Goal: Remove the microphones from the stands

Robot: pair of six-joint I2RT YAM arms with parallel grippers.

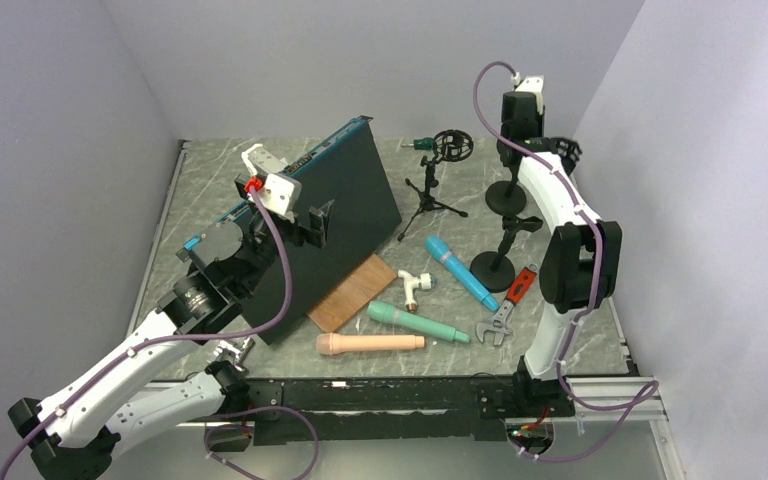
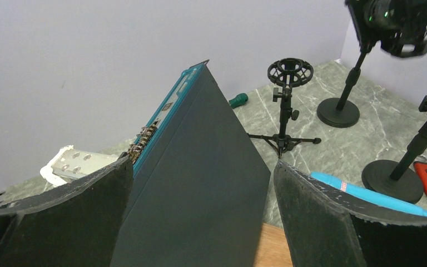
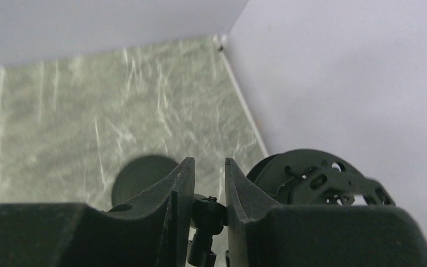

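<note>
Black round-based stand [image 1: 506, 197] upright near the far-right corner.

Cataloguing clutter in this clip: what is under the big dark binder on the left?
A wooden board pokes out from under the near right edge of the dark binder. How far it runs beneath, and anything else there, is hidden by the binder.

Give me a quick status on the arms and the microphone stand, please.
Left gripper open by dark panel. Right gripper closed on stand neck, beside shock mount. Microphone in mount: cannot tell. No obstruction seen.
</note>
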